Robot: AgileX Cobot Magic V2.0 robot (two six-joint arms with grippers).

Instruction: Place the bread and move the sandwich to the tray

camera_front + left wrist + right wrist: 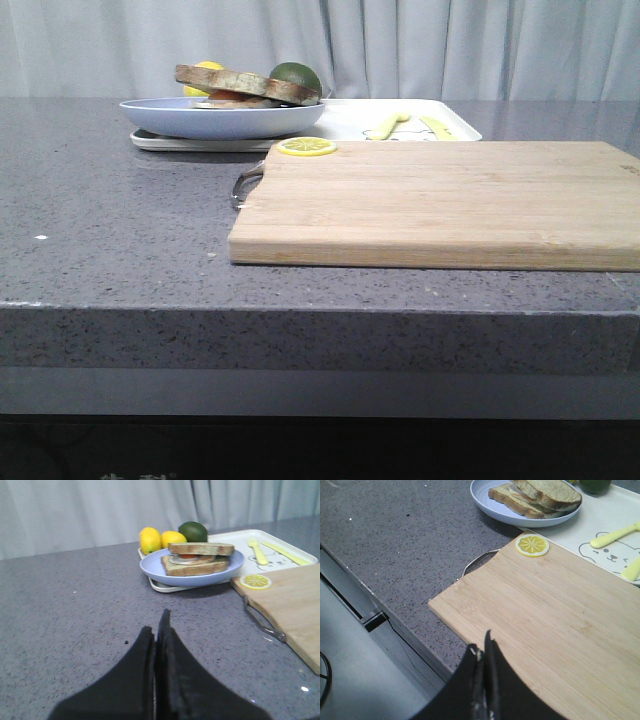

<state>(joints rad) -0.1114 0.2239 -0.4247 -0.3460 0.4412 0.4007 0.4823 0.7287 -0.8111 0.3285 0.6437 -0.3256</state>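
Already assembled: sandwich (196, 559) sitting on the blue plate (155, 569), resting on the white tray (287, 542) just behind the cutting board (450, 200). Lemon slice (532, 544) on the board's corner nearest the plate. Left gripper (156, 645) and right gripper (484, 665) both closed, holding nothing.

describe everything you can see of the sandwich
The sandwich is two thick, brown-crusted toast slices with pale speckled faces, stacked with the top slice tilted and clearly shifted off the lower one. Between them shows a white and orange-red filling. It lies in a round pale-blue plate, which rests on the end of the white tray. No gripper touches it; two lemons and a lime sit just behind.
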